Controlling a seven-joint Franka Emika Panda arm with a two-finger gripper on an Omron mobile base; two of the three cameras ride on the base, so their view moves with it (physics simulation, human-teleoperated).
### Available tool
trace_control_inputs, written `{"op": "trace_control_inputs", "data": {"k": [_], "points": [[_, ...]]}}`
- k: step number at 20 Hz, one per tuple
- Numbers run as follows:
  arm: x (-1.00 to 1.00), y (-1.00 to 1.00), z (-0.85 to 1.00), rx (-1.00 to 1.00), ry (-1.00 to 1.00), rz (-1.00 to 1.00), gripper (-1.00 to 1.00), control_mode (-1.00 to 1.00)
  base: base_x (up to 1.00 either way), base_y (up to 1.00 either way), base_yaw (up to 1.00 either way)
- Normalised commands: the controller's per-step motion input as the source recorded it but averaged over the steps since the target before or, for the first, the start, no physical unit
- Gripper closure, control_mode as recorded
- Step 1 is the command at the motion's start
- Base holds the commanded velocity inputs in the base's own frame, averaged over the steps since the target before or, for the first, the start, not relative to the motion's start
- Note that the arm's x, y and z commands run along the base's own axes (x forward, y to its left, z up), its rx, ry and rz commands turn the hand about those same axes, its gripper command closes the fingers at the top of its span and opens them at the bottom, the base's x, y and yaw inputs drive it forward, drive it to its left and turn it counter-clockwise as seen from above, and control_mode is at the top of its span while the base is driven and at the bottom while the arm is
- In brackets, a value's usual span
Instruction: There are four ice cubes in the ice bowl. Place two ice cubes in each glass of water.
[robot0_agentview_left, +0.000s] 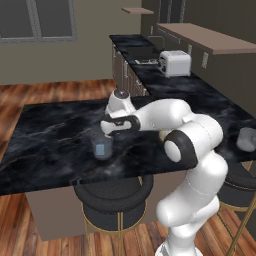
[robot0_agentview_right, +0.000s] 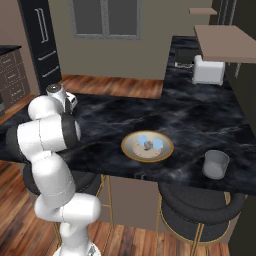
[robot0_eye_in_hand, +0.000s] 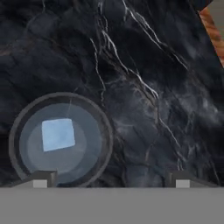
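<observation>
One glass of water stands on the black marble counter near its front edge, with a pale-blue ice cube inside it. My gripper hovers just above and slightly right of it. In the hand view the gripper is open and holds nothing; the glass lies lower left with the cube in it, under one fingertip. The ice bowl sits further right on the counter, with at least two ice cubes in it. The second glass stands right of the bowl.
A silver toaster stands on the back counter by the wall. Round black stools sit under the counter's front edge. The wood floor shows past the counter's edge.
</observation>
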Motion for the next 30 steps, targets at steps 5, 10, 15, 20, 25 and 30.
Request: {"op": "trace_control_inputs", "data": {"k": [5,10,15,20,25,30], "points": [[-0.49,-0.73,0.82,0.19,0.01,-0.42,-1.00,-1.00,0.00,0.00,0.00],[-0.19,-0.63,0.55,0.09,0.10,-0.70,-1.00,-1.00,0.00,0.00,0.00],[-0.32,-0.97,0.24,0.07,0.17,-0.54,-1.00,-1.00,0.00,0.00,0.00],[-0.48,-1.00,0.11,0.05,0.11,-0.15,-1.00,-1.00,0.00,0.00,0.00],[-0.41,-1.00,0.00,0.04,0.10,0.00,-1.00,-1.00,0.00,0.00,0.00],[-0.11,-0.99,-0.25,0.01,0.05,0.03,-1.00,-1.00,0.00,0.00,0.00]]}}
